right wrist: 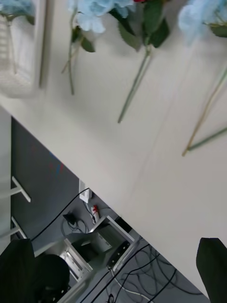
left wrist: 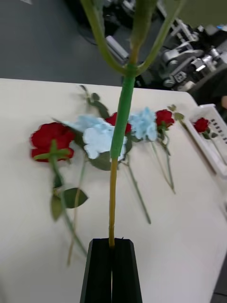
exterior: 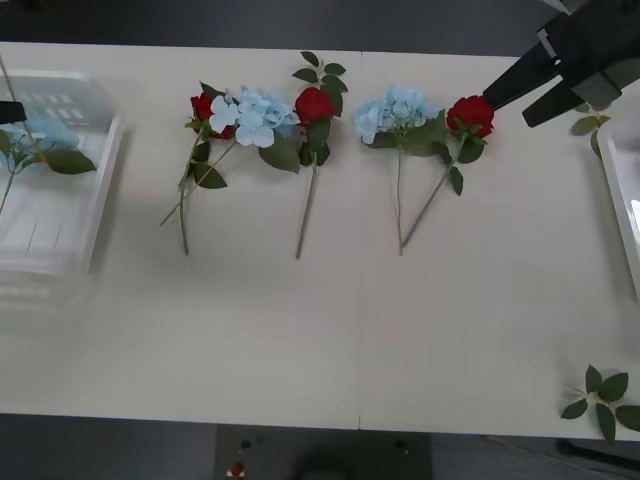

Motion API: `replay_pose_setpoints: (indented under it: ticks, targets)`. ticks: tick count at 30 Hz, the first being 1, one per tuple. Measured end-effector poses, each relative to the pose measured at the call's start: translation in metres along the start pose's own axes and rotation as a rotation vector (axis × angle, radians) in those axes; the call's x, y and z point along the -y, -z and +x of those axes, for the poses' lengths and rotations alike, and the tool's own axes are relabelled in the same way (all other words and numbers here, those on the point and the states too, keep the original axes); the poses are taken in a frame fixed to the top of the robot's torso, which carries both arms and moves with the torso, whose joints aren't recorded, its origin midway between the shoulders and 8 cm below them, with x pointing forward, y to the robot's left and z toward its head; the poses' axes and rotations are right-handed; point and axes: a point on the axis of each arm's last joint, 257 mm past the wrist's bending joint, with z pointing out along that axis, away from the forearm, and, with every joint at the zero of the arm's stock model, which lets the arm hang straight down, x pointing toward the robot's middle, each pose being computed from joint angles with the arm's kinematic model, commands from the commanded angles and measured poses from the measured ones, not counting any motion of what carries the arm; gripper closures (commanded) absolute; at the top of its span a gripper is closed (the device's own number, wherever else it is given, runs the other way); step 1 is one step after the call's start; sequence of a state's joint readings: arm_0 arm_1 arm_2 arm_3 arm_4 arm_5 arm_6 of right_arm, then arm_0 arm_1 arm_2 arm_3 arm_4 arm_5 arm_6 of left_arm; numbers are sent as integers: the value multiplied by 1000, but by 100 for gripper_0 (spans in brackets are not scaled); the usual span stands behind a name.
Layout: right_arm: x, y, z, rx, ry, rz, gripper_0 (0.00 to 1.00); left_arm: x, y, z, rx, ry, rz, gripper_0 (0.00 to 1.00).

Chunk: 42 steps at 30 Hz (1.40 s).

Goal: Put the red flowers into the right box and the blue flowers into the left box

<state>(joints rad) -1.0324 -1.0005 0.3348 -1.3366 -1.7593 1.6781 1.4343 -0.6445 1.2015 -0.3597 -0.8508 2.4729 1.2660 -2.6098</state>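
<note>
A blue hydrangea (exterior: 30,135) is being pinched by its stem in the left gripper (left wrist: 112,246), fingers clamped tight, so its head hangs over the slotted left box (exterior: 95,200) for dropping. The right gripper (exterior: 540,90) is spread wide, hovering near the rightmost red rose (exterior: 470,114), probably lined up next.

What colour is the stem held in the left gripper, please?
Green above, yellowish below, where the left gripper pinches the stem; clearest in the left wrist view.

White table (exterior: 330,340); loose leaf sprig (exterior: 603,397)
</note>
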Motion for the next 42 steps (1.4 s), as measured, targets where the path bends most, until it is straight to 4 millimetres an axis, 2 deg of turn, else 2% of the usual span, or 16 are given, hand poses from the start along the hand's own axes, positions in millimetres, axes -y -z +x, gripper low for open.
replay_pose_setpoints:
  ticks: [3, 7, 11, 13, 16, 20, 24, 26, 28, 33, 38, 42]
  targets:
    - [17, -14, -17, 52, -130, 69, 0, -31, 29, 10, -39, 7, -109, 100]
    - [26, -36, -46, 150, -365, 110, 0, -65, 62, 33, -139, -12, -244, 100]
    - [37, -65, -71, 236, -416, 157, 0, -89, 86, 40, -196, -47, -344, 100]
    - [53, -82, -81, 276, -443, 206, 0, -104, 96, 41, -223, -75, -409, 100]
    - [75, -109, -83, 310, -585, 257, 0, -124, 108, 49, -269, -107, -492, 100]
    - [108, -133, -77, 341, -700, 347, 0, -149, 123, 57, -321, -150, -597, 100]
    - [131, -151, -77, 374, -729, 390, 0, -165, 126, 52, -281, -180, -670, 100]
    - [141, -158, -76, 405, -807, 398, 0, -170, 123, 56, -255, -179, -685, 100]
    - [152, -163, -74, 431, -886, 409, 0, -173, 117, 68, -242, -170, -690, 100]
    - [181, -165, -71, 478, -907, 457, 0, -188, 100, 101, -224, -145, -724, 100]
    - [213, -171, -49, 490, -882, 526, 0, -198, 84, 121, -208, -131, -750, 100]
    - [233, -187, -27, 470, -797, 575, 0, -200, 77, 138, -204, -109, -755, 100]
